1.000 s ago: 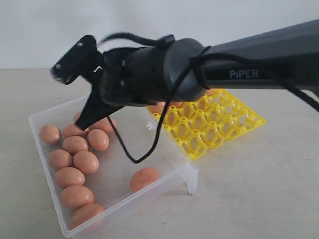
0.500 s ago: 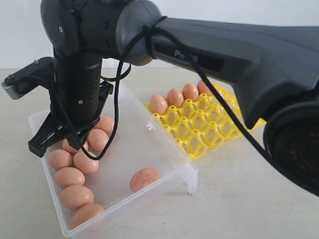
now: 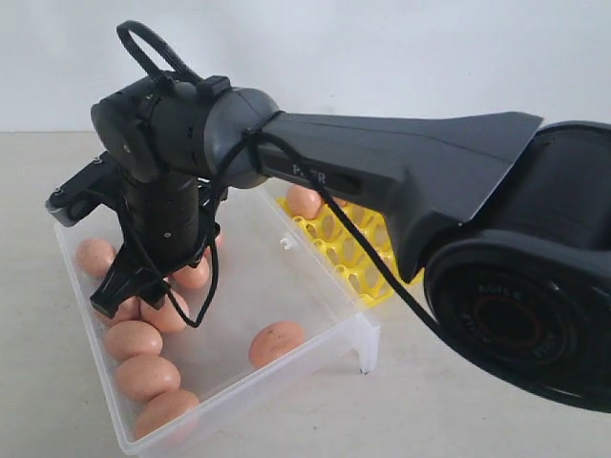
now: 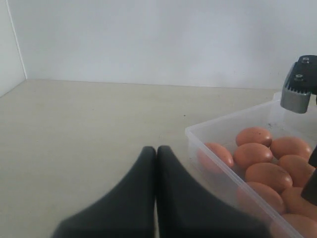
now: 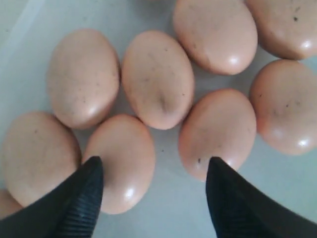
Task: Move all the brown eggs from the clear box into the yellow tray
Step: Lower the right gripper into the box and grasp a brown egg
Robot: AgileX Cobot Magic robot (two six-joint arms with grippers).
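**While jaws gape, centre before closing**

Because the shallow frosted-plastic clear box holds the speckled brown eggs beside the latticed yellow tray, the right gripper, released above a cluster, should straddle just one and close gently. The left gripper sits clenched, empty.

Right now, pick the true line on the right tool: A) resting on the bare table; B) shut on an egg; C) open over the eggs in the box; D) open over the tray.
C: the right tool has its jaws apart, empty, above the eggs lying in the box.
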